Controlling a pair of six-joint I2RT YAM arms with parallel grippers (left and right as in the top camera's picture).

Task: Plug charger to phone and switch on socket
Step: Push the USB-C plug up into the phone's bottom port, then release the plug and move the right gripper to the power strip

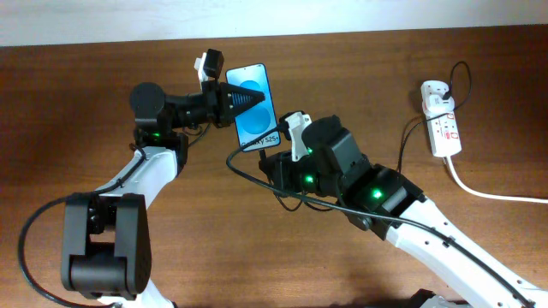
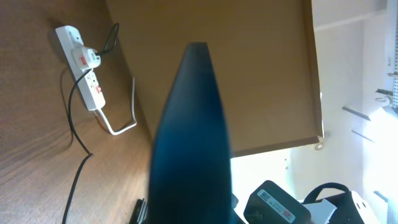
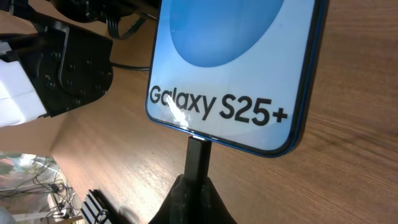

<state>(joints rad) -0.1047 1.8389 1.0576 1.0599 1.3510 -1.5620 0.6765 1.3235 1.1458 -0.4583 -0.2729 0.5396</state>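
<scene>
The phone [image 1: 257, 107] has a bright blue screen reading "Galaxy S25+" and is held up above the wooden table. My left gripper [image 1: 244, 100] is shut on it from the left side. In the left wrist view the phone [image 2: 193, 137] shows edge-on as a dark blue slab. My right gripper [image 3: 199, 198] is shut on the charger's black connector [image 3: 199, 155]. The connector tip meets the middle of the phone's bottom edge [image 3: 205, 137]. I cannot tell how far it is in. The white socket [image 1: 443, 120] lies at the far right with the white plug [image 1: 437, 92] in it.
The charger's black cable [image 1: 244, 174] loops under my right arm. A thicker white cable [image 1: 488, 192] leaves the socket toward the right edge. The socket also shows in the left wrist view [image 2: 84, 68]. The table's far edge [image 1: 342, 34] runs along the top.
</scene>
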